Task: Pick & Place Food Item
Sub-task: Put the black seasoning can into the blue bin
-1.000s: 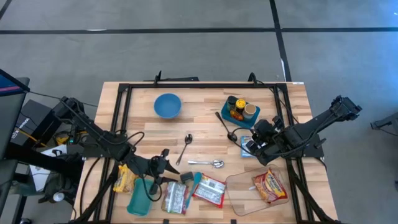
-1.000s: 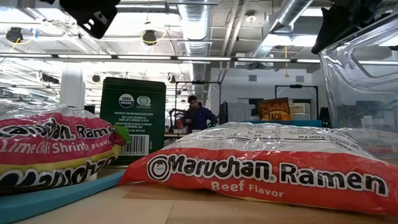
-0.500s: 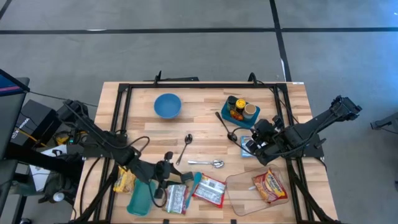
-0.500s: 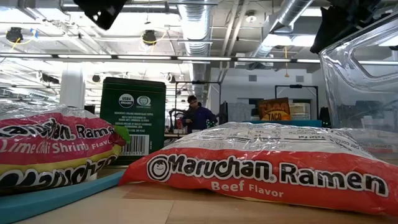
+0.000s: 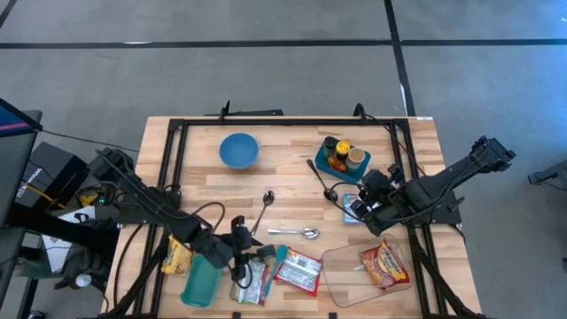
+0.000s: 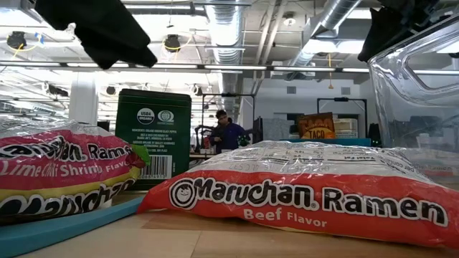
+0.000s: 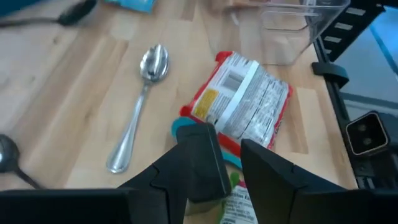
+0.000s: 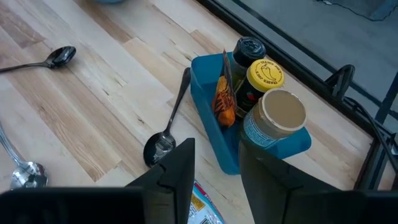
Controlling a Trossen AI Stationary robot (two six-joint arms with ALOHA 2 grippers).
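On the near edge of the wooden bench (image 5: 292, 173), the clear plastic tub (image 5: 341, 276) holds 1 red-and-yellow food packet (image 5: 384, 264), and beside it lies the flat red Maruchan beef ramen packet (image 5: 299, 271) with white lettering. Farther back, the blue plastic tray (image 8: 214, 121) carries 3 jars and an orange snack bag. The left pincer (image 5: 244, 273) hangs just above the packets, fingers slightly parted and empty; the right pincer (image 8: 214, 165) likewise, near the tray.

- We saw a blue tray (image 8: 211, 134) w/ yellow-lid bottle (image 8: 260, 81), black-cap bottle (image 8: 247, 48), tan-lid tub (image 8: 273, 121).
- Black spoon (image 8: 166, 134) lay beside tray; fingers (image 8: 177, 171) apart.
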